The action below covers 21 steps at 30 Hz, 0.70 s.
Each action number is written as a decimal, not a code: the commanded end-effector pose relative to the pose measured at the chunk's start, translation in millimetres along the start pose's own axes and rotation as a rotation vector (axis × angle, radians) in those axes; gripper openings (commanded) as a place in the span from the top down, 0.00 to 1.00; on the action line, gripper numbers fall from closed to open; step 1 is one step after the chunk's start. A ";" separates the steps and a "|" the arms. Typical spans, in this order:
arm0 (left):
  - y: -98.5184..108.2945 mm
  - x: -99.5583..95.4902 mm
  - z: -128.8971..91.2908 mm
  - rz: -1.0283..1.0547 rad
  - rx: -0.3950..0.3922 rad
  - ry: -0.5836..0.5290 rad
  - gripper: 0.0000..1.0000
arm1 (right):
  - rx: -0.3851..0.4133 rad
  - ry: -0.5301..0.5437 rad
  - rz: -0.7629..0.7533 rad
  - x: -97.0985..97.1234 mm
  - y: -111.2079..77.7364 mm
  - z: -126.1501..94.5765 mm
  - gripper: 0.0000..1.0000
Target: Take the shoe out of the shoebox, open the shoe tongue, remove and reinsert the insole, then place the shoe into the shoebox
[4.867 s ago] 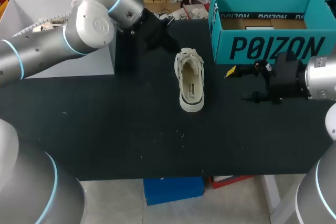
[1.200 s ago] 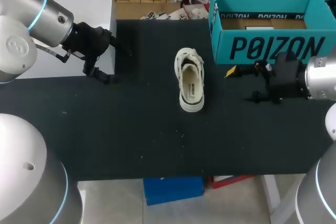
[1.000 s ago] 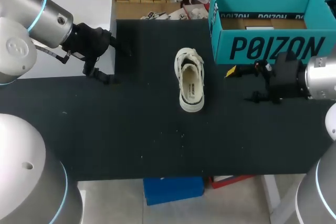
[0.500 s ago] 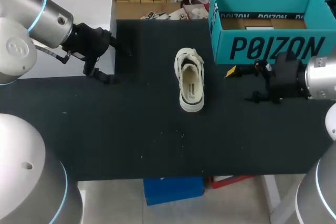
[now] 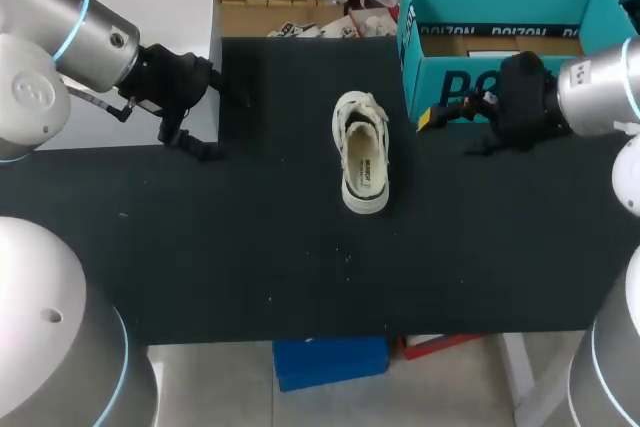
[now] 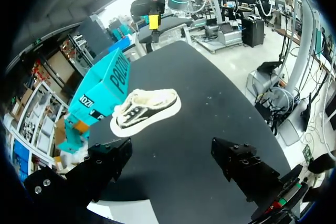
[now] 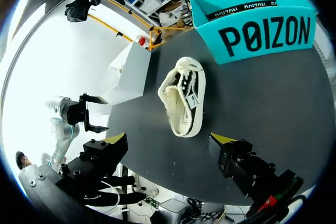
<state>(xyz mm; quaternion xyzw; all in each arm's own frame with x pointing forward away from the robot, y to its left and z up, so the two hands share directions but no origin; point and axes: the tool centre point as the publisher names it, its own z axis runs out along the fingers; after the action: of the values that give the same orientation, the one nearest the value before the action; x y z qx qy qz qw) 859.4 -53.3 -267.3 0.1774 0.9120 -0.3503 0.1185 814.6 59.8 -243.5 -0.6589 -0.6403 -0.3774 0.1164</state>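
Note:
A cream low shoe (image 5: 362, 165) stands upright on the black table (image 5: 300, 267), toe toward the far edge, its insole showing. The open teal shoebox (image 5: 505, 37) stands at the far right. My right gripper (image 5: 450, 129) hangs open in front of the box's left front corner, right of the shoe and apart from it. My left gripper (image 5: 225, 125) is open far to the shoe's left. In the right wrist view the shoe (image 7: 184, 98) lies ahead of my open gripper (image 7: 168, 140), with the box (image 7: 257, 24) beyond. The left wrist view shows the shoe (image 6: 147, 111) well ahead of my open gripper (image 6: 173, 156).
A white box (image 5: 180, 7) stands at the far left corner, just behind my left gripper. Bare black tabletop stretches from the shoe to the near edge.
My right gripper has moved away from me and a little left, now in front of the shoebox's corner. The left arm has moved left and its gripper has opened; the shoe has stayed put.

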 end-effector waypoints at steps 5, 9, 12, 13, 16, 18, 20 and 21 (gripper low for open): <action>-0.1 1.3 0.2 0.001 -0.002 -0.004 0.00 | 0.147 -0.296 -0.151 9.5 29.7 13.5 0.00; -0.1 1.3 0.2 0.001 -0.002 -0.004 0.00 | 0.147 -0.296 -0.151 9.5 29.7 13.5 0.00; -0.1 1.3 0.2 0.001 -0.002 -0.004 0.00 | 0.147 -0.296 -0.151 9.5 29.7 13.5 0.00; -0.1 1.3 0.2 0.001 -0.002 -0.004 0.00 | 0.147 -0.296 -0.151 9.5 29.7 13.5 0.00; -0.1 1.3 0.2 0.001 -0.002 -0.004 0.00 | 0.158 -0.319 -0.161 9.0 29.6 13.2 0.00; -0.1 1.3 0.2 0.001 -0.002 -0.004 0.00 | 0.162 -0.334 -0.170 5.7 30.0 18.2 0.00; -0.1 1.3 0.2 0.001 -0.002 -0.004 0.00 | 0.170 -0.346 -0.177 5.6 32.6 24.2 0.00; -0.1 1.3 0.2 0.001 -0.002 -0.004 0.00 | 0.166 -0.346 -0.188 5.4 35.0 26.5 0.00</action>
<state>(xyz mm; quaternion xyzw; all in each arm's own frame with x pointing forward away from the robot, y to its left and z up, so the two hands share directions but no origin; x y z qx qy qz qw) 859.4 -53.3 -267.4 0.1773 0.9120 -0.3503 0.1186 845.6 66.3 -243.1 -0.6356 -0.7354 -0.2317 0.0386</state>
